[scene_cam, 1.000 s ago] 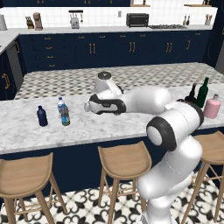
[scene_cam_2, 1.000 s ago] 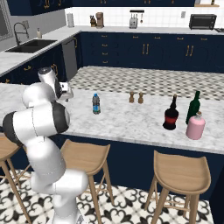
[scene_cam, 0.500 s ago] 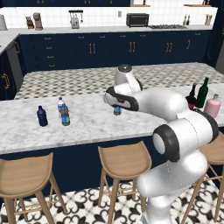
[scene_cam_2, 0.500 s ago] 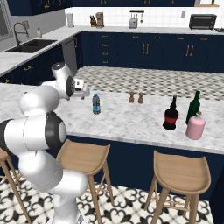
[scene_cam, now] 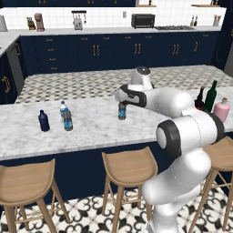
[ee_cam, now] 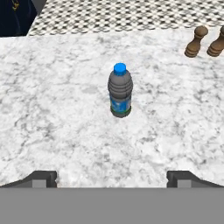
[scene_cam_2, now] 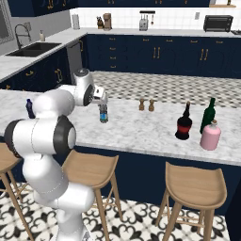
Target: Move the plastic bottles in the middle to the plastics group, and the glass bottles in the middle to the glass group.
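Observation:
One grey-tinted plastic bottle (scene_cam: 122, 110) (scene_cam_2: 103, 113) (ee_cam: 120, 91) with a blue label band stands upright in the middle of the marble island. My gripper (scene_cam: 123, 97) (scene_cam_2: 102, 99) (ee_cam: 113, 178) hangs open just above and beside it, nothing between its fingertips (ee_cam: 43, 178). At the left, the plastics group holds a navy bottle (scene_cam: 43, 121), a blue-capped water bottle (scene_cam: 63, 109) and another grey-tinted bottle (scene_cam: 68, 121). The dark glass bottle (scene_cam_2: 183, 123) (scene_cam: 200, 99) with a red label stands at the right, close to the green bottle (scene_cam_2: 207, 116) (scene_cam: 210, 96) and pink bottle (scene_cam_2: 210, 135) (scene_cam: 221, 109) of the glass group.
Two brown shakers (scene_cam_2: 146, 104) (ee_cam: 208, 43) stand on the island behind and to the right of the middle bottle. Wooden stools (scene_cam: 129, 166) (scene_cam_2: 195, 186) line the island's near edge. My own arm spans the counter between the two groups.
The arm has swung right from beside the plastics group to the middle bottle, with the gripper open throughout. No bottle has moved.

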Motion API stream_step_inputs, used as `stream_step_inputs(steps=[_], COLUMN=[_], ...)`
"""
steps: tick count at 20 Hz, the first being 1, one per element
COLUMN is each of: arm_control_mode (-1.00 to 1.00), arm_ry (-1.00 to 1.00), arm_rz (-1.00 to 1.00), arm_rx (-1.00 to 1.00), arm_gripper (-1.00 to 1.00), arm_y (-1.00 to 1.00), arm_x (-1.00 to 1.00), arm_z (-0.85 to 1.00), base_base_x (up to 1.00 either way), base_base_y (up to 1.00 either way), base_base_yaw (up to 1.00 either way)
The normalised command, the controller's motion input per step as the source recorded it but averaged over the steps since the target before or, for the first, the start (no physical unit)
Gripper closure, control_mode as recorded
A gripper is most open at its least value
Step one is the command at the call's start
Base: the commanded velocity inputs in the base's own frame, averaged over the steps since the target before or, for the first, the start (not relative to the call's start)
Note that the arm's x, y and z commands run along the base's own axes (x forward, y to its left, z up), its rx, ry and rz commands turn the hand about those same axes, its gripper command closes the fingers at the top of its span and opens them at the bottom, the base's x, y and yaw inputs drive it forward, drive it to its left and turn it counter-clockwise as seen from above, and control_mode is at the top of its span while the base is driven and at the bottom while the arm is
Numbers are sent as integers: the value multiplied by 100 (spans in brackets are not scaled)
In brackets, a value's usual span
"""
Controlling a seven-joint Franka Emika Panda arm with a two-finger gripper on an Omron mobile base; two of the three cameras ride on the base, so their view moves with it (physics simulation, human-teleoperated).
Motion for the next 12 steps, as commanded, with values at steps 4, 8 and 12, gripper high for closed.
stream_step_inputs(steps=[4,8,12], arm_control_mode=[-100,-100,-100], arm_ry=[0,1,0], arm_rz=[-1,0,10], arm_rx=[0,0,-5], arm_gripper=[-100,-100,-100], arm_y=[-42,-12,18], arm_x=[27,6,20], arm_z=[0,-2,0], base_base_x=[0,0,0], base_base_y=[0,0,0], base_base_yaw=[0,0,0])
